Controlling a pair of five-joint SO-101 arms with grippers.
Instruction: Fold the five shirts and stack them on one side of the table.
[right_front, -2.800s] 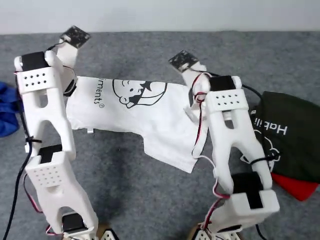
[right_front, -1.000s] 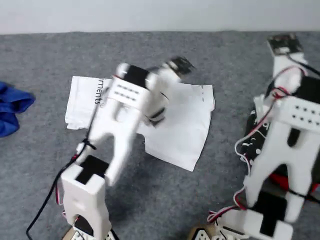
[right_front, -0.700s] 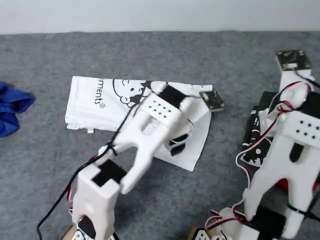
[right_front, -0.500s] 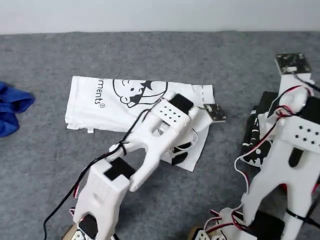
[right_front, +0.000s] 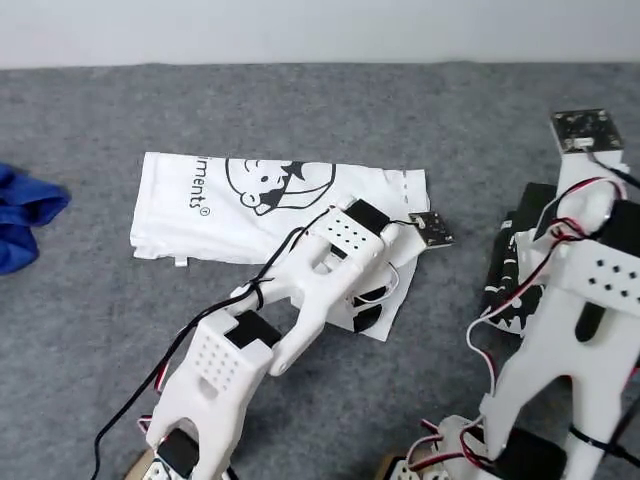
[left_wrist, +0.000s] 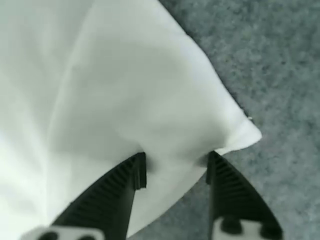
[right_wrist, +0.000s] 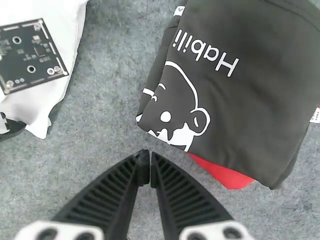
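White shirt (right_front: 250, 215) lying mid-table, long axis left-right. Its near right corner is being straddled by the left gripper (left_wrist: 175, 167), jaws apart; this is the nearer arm. Right gripper (right_wrist: 150, 162) is being held closed, empty, beside the dark shirt (right_wrist: 240, 90).

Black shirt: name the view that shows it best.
Right wrist view: the black shirt lies nearly whole, print up, on a red shirt. High view: the right arm covers most of it. The left wrist view faces the white shirt.
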